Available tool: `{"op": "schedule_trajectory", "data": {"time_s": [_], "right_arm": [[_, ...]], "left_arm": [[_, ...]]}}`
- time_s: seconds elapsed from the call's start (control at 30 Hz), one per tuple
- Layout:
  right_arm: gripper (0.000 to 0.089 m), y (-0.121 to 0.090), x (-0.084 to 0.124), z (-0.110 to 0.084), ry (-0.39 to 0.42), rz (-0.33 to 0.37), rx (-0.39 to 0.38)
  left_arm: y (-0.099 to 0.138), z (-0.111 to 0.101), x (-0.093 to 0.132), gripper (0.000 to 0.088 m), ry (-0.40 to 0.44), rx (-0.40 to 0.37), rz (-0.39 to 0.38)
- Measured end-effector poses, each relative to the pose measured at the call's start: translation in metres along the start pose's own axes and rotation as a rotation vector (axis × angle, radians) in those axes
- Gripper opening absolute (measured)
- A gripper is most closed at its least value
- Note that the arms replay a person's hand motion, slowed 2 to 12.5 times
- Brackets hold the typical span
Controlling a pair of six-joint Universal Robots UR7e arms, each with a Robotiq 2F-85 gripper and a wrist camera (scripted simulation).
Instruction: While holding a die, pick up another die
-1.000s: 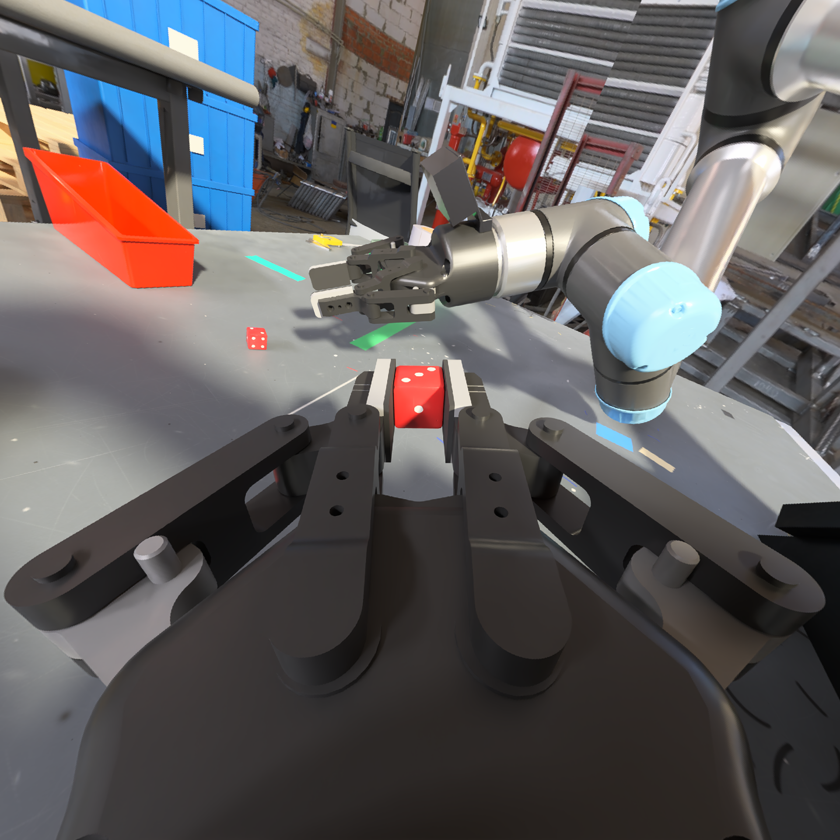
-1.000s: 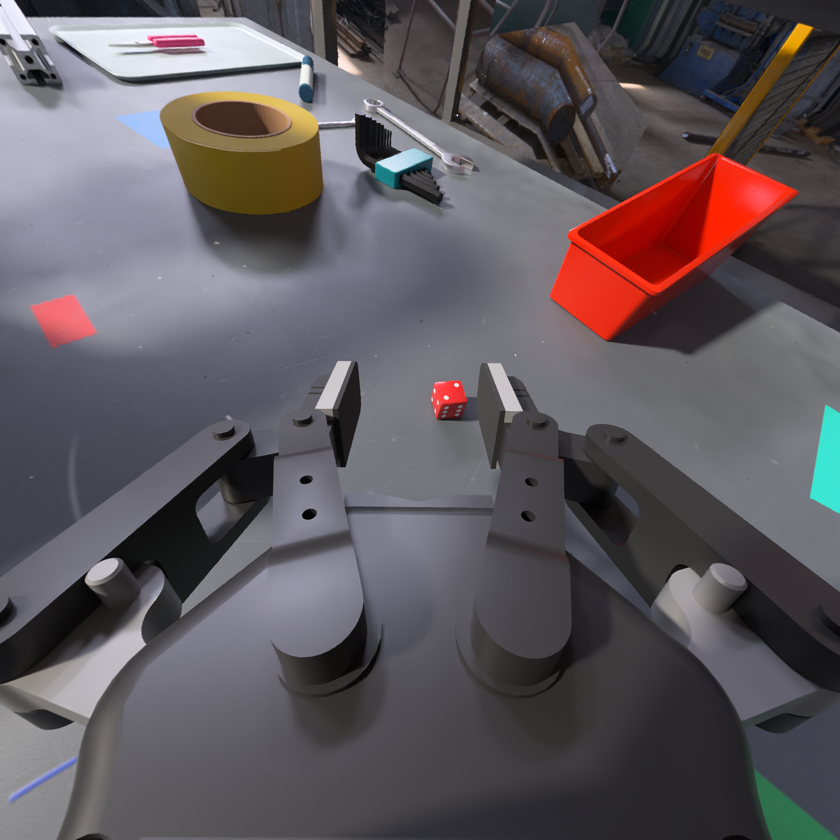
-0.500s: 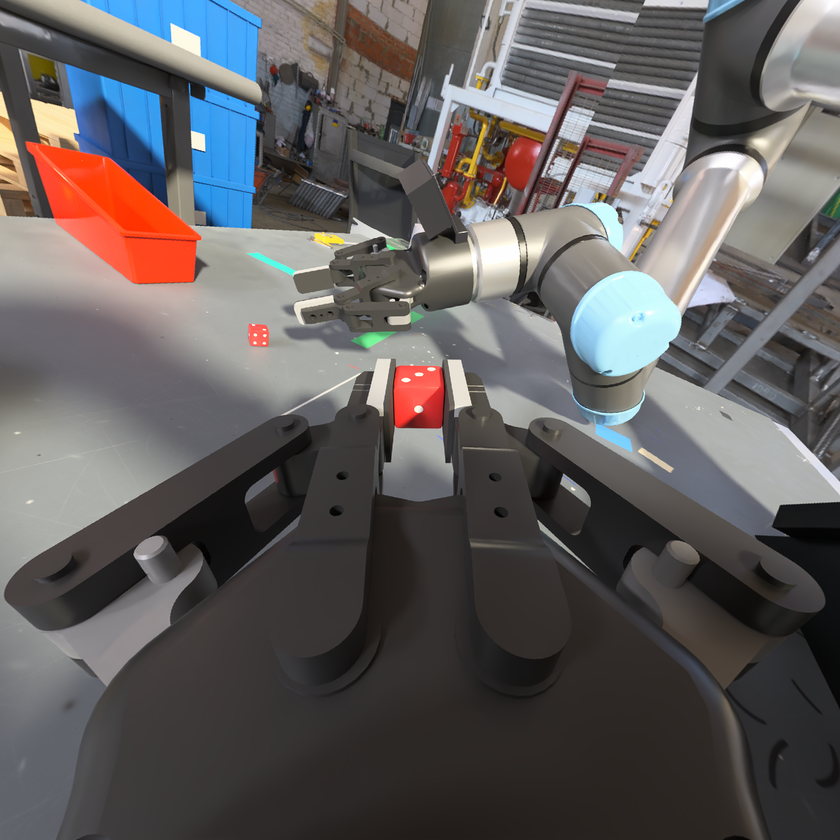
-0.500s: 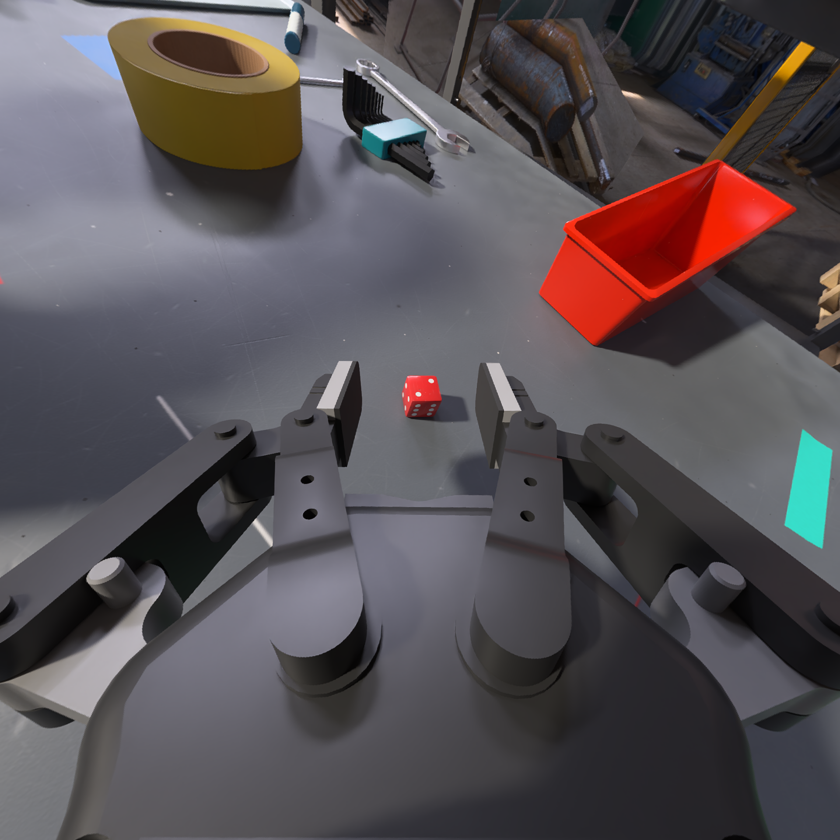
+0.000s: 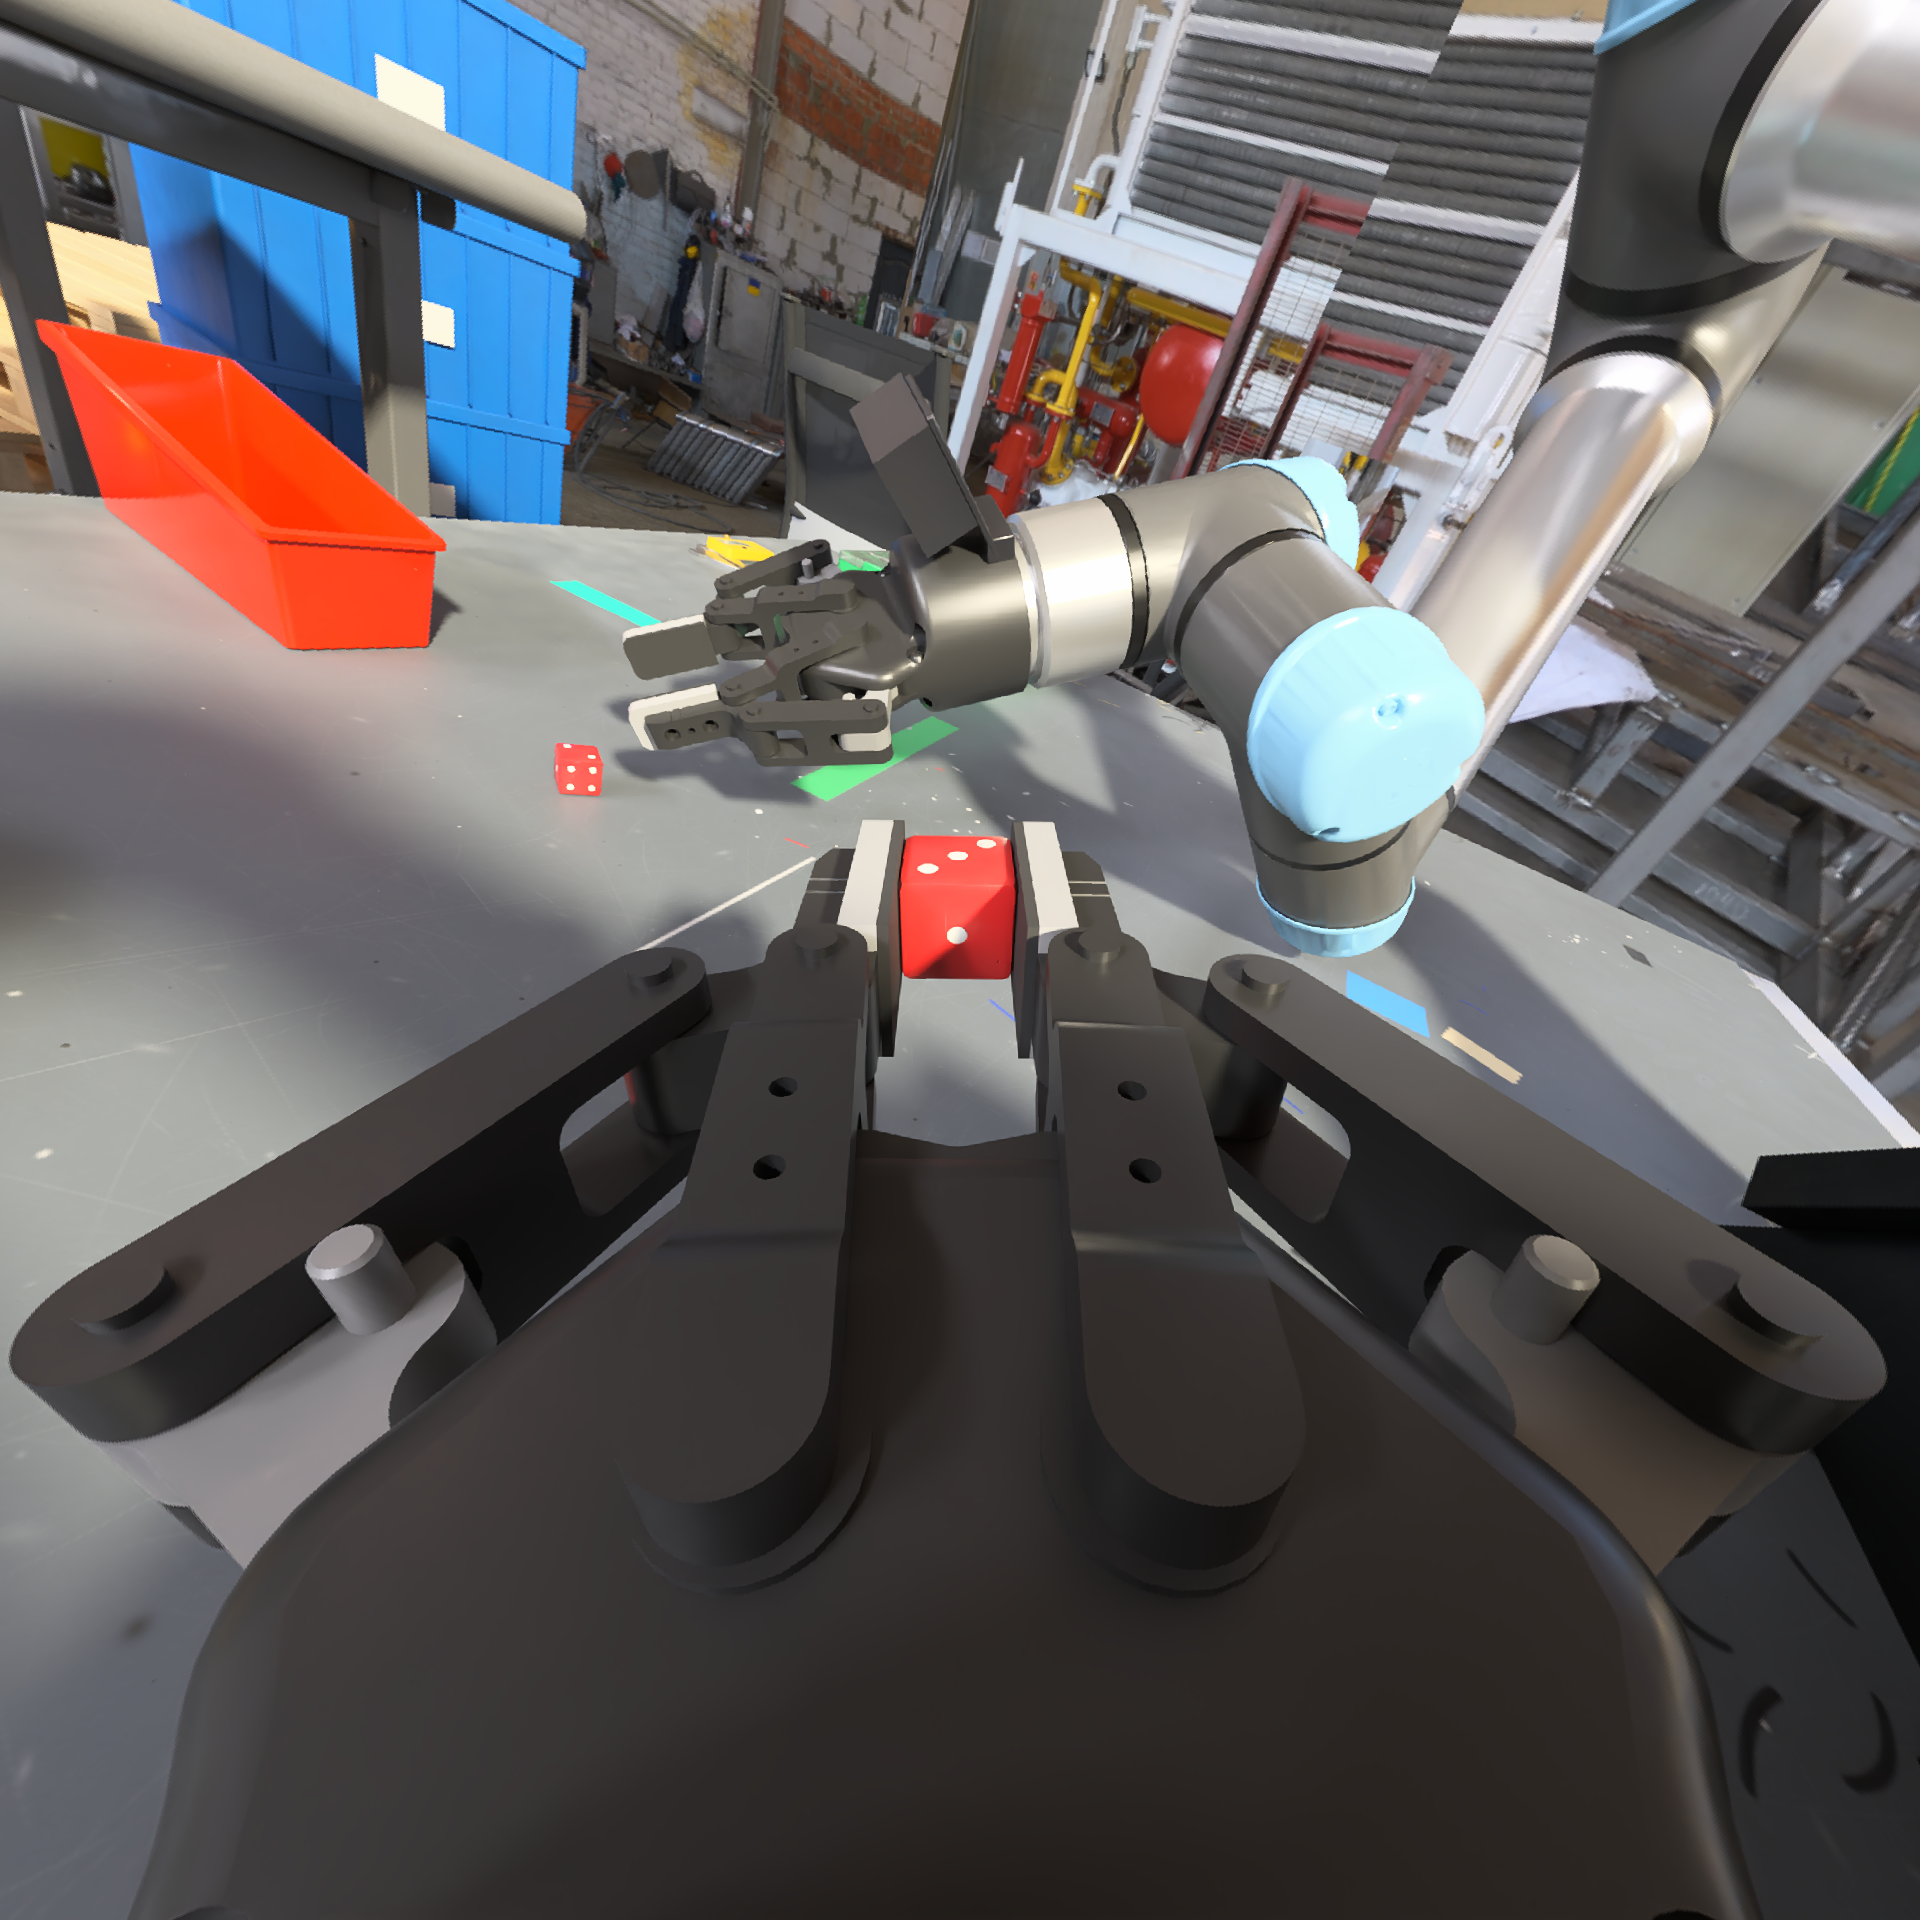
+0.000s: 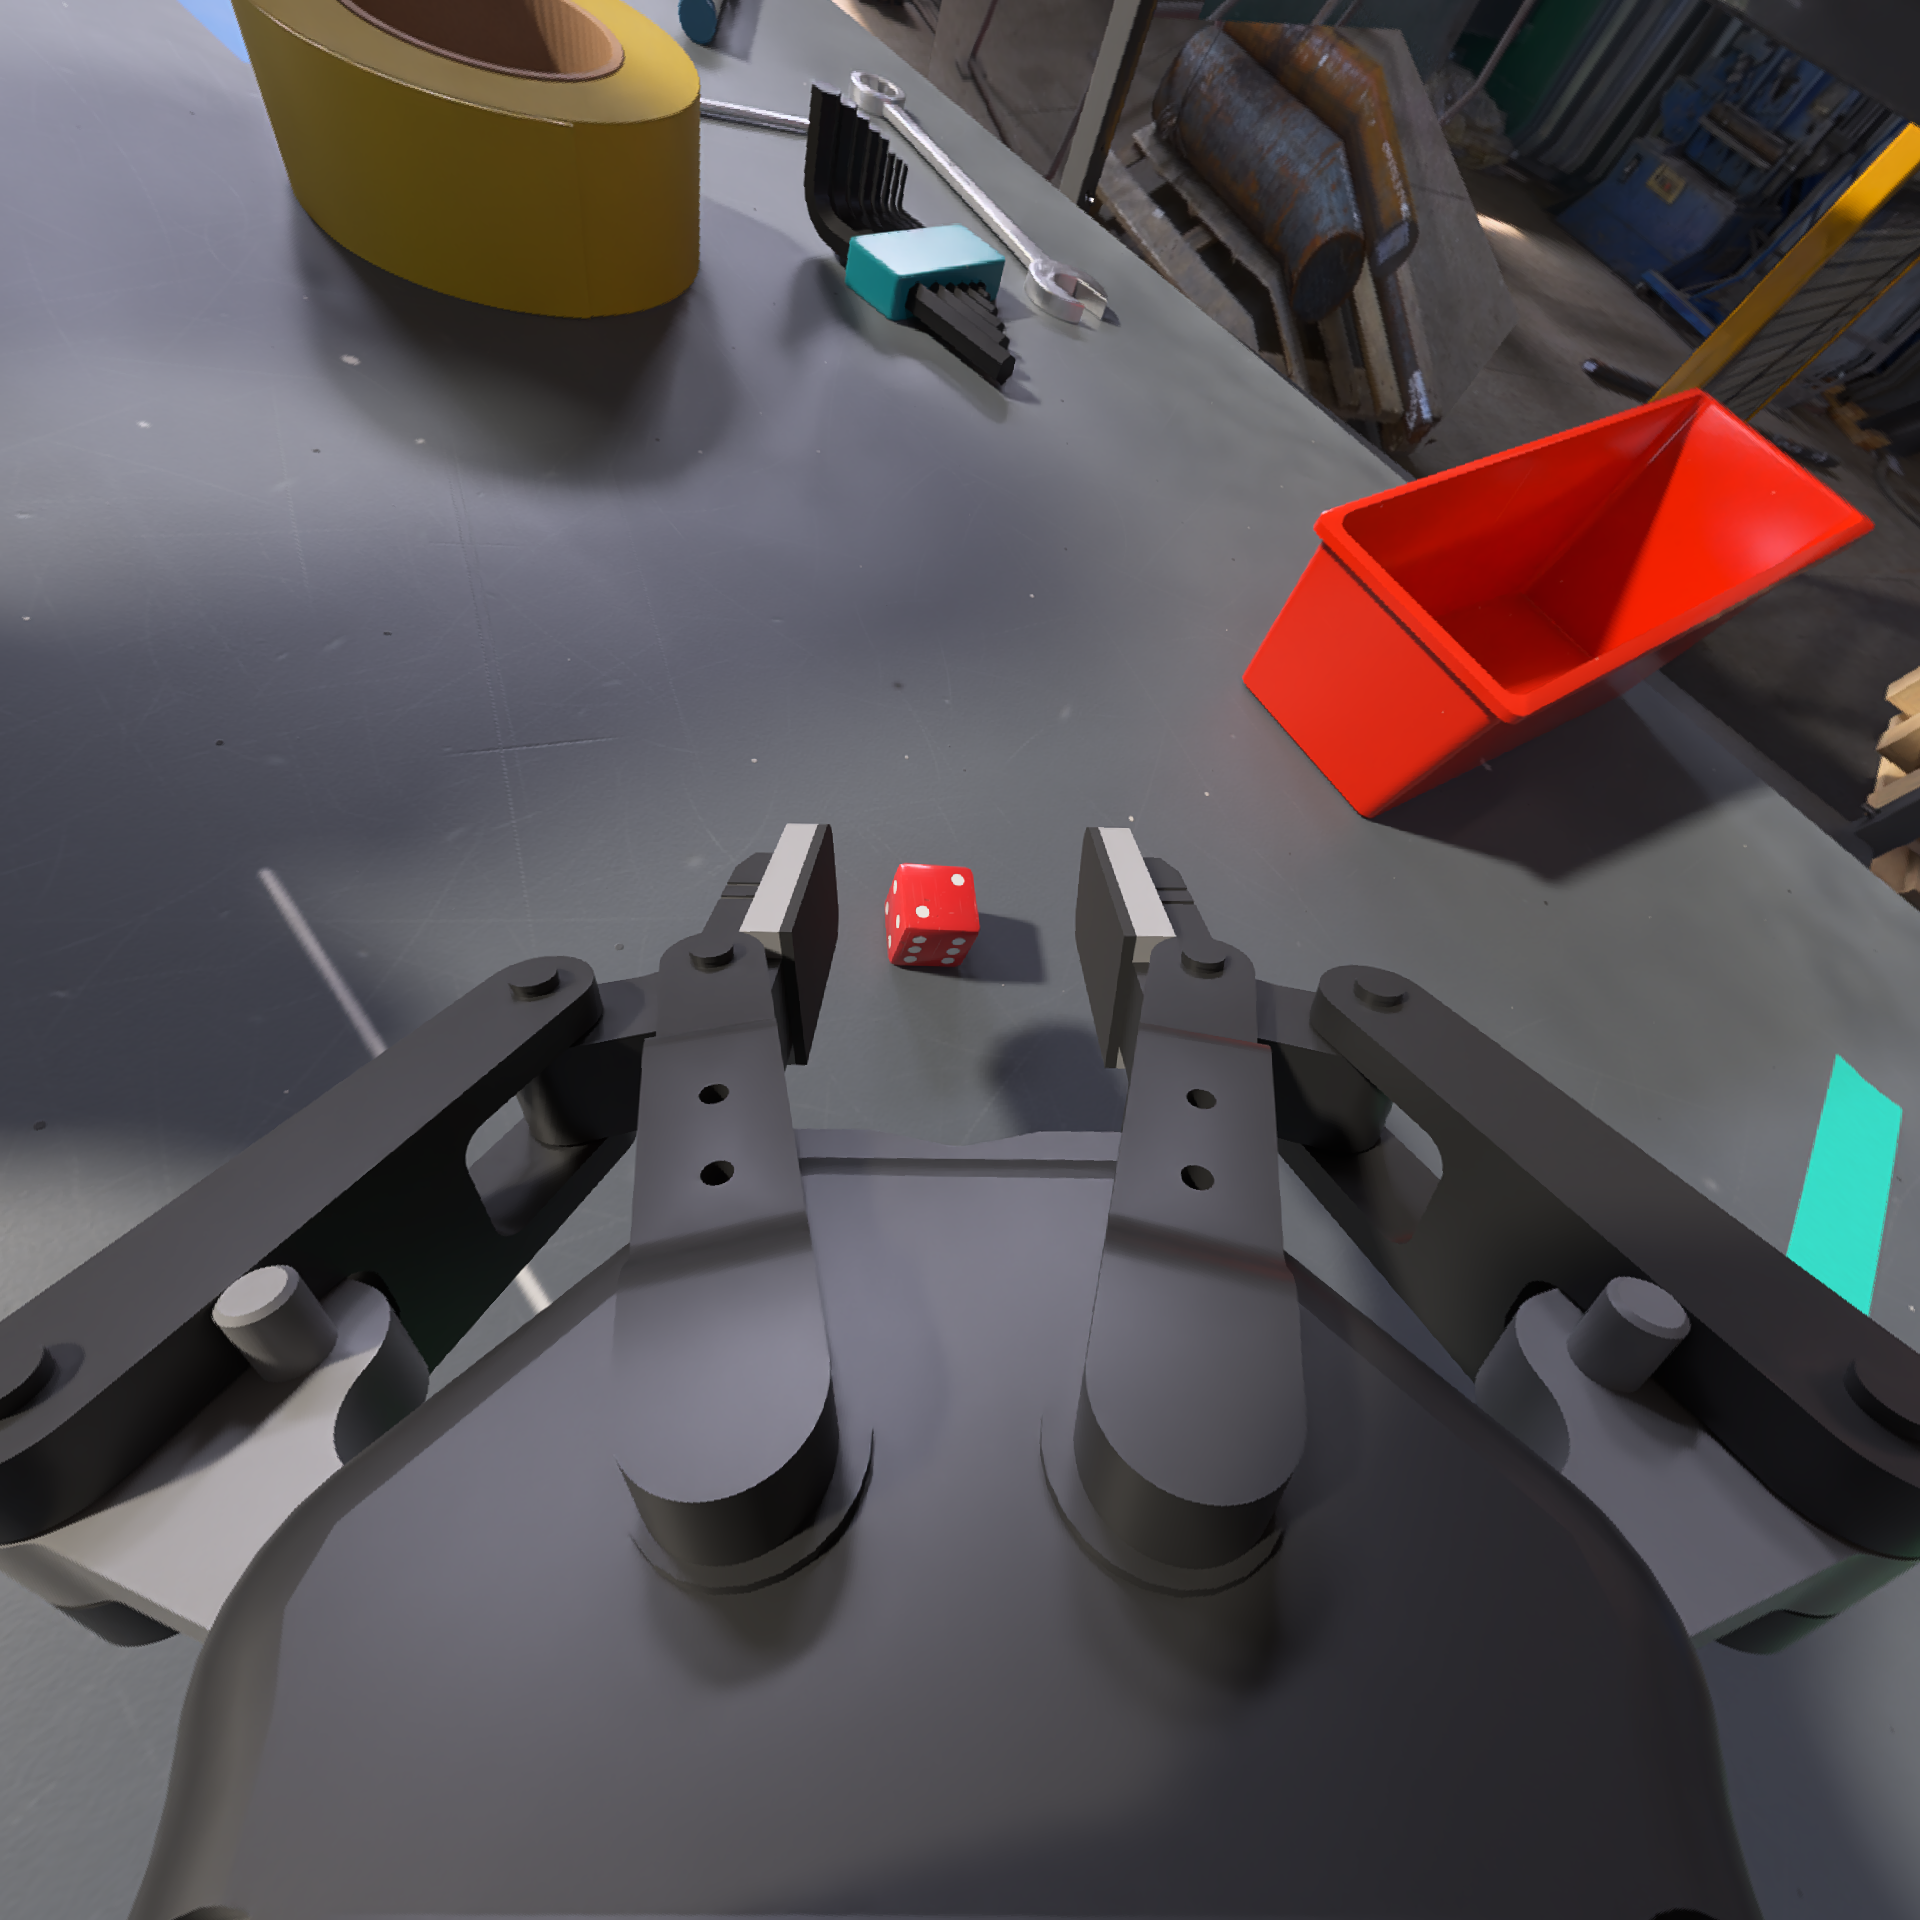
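One red die (image 5: 956, 906) was held clamped between the two pads of the left gripper (image 5: 956, 894), raised above the grey table (image 5: 312, 935). The second die (image 6: 931, 916) lay free on the table, near a red bin (image 6: 1538, 623) but well apart from it. The right gripper (image 6: 954, 914) was seen with its fingers spread apart and nothing between the pads; the second die appeared in the gap between them. From the left wrist view, however, this gripper was seen above and beside the die, so it was probably not yet at the level of the table.

The die was judged to be small, light and rigid, with smooth faces and rounded edges. It could slip or be pushed away easily if only one pad touched it first. It should be taken on two opposite flat faces, with the pads parallel to them and centred.
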State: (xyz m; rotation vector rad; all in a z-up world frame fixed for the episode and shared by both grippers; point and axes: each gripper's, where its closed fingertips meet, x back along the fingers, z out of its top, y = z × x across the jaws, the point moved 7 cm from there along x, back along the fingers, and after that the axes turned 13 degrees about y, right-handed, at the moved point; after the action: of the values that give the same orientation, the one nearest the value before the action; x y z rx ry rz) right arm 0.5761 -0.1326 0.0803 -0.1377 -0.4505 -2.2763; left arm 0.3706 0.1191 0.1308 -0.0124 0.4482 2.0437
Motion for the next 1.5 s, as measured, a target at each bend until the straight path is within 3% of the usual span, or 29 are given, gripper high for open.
{"op": "schedule_trajectory", "data": {"time_s": [0.37,1.5], "right_arm": [[0.0381,0.005,-0.008,0.000,-0.001,0.044,0.015],[0.0364,0.005,-0.025,-0.008,-0.158,0.136,-0.012]], "left_arm": [[0.000,0.000,-0.001,0.0179,-0.002,0.003,-0.006],[0.000,-0.001,-0.001,0.0179,-0.005,0.015,-0.012]]}}
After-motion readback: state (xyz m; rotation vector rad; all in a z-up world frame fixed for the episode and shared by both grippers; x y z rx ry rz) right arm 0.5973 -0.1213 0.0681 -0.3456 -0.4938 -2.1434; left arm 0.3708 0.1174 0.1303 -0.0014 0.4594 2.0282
